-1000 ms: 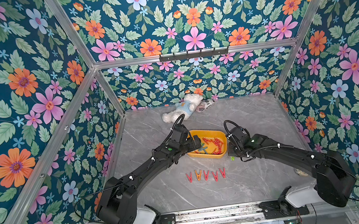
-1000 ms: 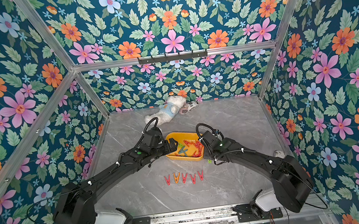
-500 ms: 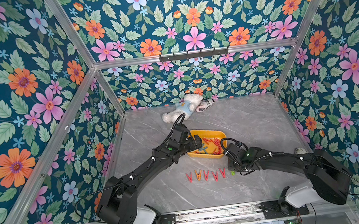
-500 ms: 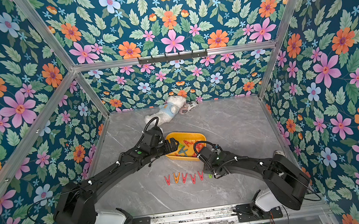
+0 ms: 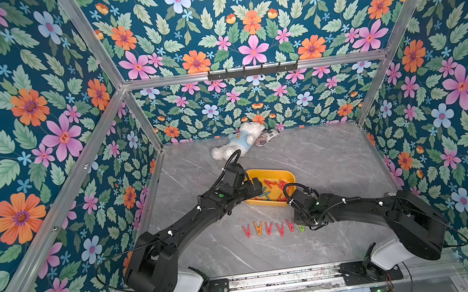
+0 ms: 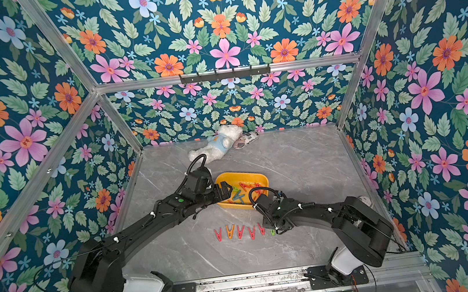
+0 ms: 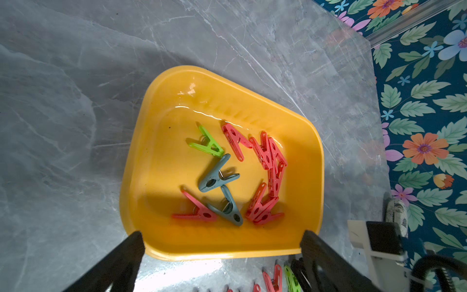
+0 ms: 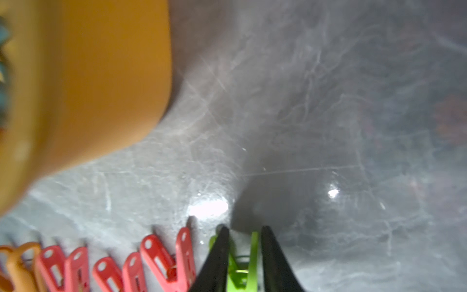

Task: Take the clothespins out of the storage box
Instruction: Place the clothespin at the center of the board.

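The shallow yellow plastic storage box (image 5: 272,172) held several red, green and grey-blue plastic clothespins (image 7: 212,182). The left gripper (image 7: 222,236) stood wide open, hovering above the box. Beside the box, on the marble table, the right gripper (image 8: 244,228) straddled a green clothespin (image 8: 254,252) ending a row of red and orange pegs (image 5: 269,232). Whether it pinched the pin was unclear.

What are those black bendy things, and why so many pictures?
They are two robot arms. Each ends in a gripper, like two pinching fingers. Two pictures look down from above; two come from cameras on the arms' wrists. On the grey table: a yellow storage box holding clothespins, a row of clothespins beside it, a teddy bear behind. The left gripper is open and empty at the box's edge. The right gripper straddles a green clothespin ending the row; whether it squeezes, I cannot tell.
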